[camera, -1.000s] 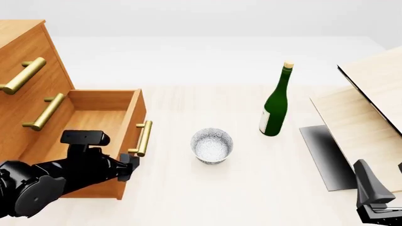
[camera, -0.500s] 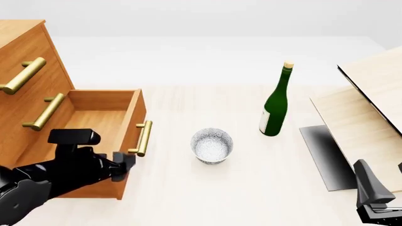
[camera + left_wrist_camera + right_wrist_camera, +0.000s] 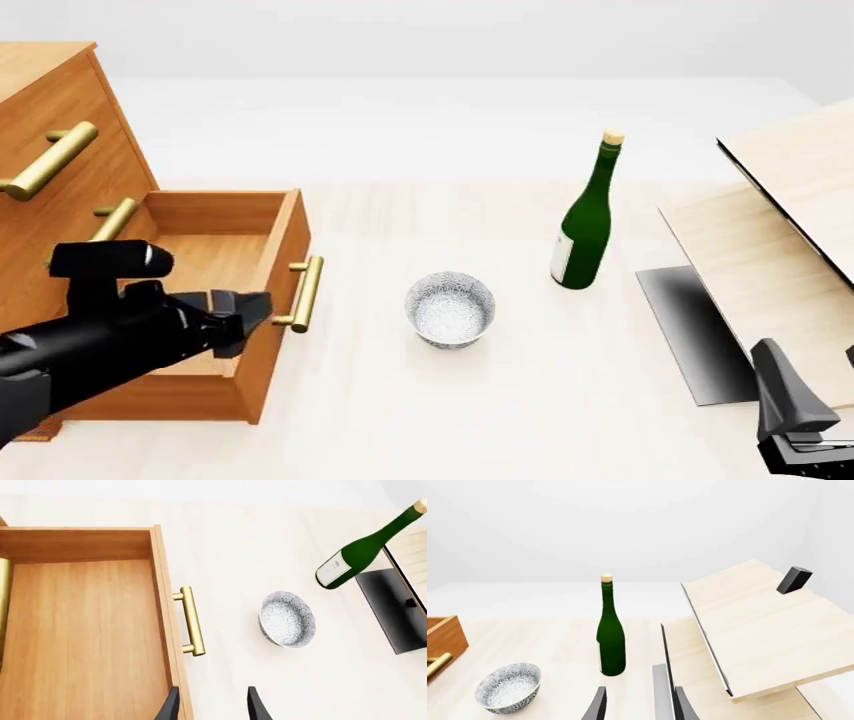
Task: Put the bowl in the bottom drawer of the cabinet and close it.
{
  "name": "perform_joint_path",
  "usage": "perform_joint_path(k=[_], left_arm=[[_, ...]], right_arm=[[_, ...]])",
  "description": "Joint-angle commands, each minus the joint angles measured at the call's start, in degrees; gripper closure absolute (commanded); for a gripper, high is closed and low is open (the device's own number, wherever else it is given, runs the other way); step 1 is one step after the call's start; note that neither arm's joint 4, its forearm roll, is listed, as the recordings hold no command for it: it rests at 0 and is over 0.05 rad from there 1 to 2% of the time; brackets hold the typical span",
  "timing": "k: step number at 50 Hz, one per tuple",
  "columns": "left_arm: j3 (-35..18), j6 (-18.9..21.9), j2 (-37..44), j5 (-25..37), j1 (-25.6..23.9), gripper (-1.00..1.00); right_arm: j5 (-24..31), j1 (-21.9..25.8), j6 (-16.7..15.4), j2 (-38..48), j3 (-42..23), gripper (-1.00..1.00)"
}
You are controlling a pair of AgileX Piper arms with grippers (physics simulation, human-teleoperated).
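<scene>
**Moving away from the bowl**

Hovering over the pulled-out orange-brown wooden bottom drawer point(image 3: 200, 260), the black left hand point(image 3: 244, 312) is parted, empty. Right of it, on the pale table point(image 3: 400, 400), stands the speckled white bowl point(image 3: 451, 309), nearer this hand. The right hand point(image 3: 637, 705) idles, parted.

Bottle, boards and table

A green bottle point(image 3: 583, 222) with a white label and a cork stands upright on the pale table point(image 3: 534, 400). To its right, well apart, tilted pale wooden boards point(image 3: 781, 240) lean over a dark slab point(image 3: 687, 335).
</scene>
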Motion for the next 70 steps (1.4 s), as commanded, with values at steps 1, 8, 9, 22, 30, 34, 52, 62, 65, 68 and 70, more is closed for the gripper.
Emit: perform_joint_path(k=[1,8,9,22,30,34,52,62,65,68,70], left_arm=[[-2.16,0.34,-2.70,1.93,0.23,-1.00],[-3.91,0.62,-3.56,2.81,0.18,-1.00],[-4.25,0.80,-3.72,2.94,0.04,-1.00],[-7.12,2.02,-3.50,3.00,-1.24,-1.00],[-8.26,2.07,-2.56,2.45,-2.33,-1.00],[-9.24,2.19,-1.61,2.05,-2.74,-1.00],[-12.30,-0.14,3.17,-0.26,-4.89,-1.00],[-13.71,-1.97,6.20,-2.23,-6.55,-1.00],[-14.26,-2.51,7.34,-2.75,-6.96,-1.00],[-14.56,-2.62,8.16,-3.16,-6.90,-1.00],[-14.67,-3.14,8.72,-3.58,-7.44,-1.00]], right_arm=[[0.00,-0.01,0.00,0.01,0.00,-1.00],[0.00,0.02,0.00,0.00,0.00,-1.00],[0.00,0.00,-0.01,0.01,0.00,-1.00],[0.00,0.00,0.01,0.00,0.00,-1.00],[0.00,-0.01,0.00,0.01,0.00,-1.00],[0.00,-0.01,0.00,0.00,0.00,-1.00],[-0.19,0.58,0.59,0.40,0.04,-1.00],[-0.19,0.58,0.60,0.40,0.04,-1.00],[-0.19,0.59,0.60,0.41,0.04,-1.00],[-0.20,0.59,0.61,0.41,0.04,-1.00],[-0.20,0.59,0.62,0.41,0.04,-1.00]])
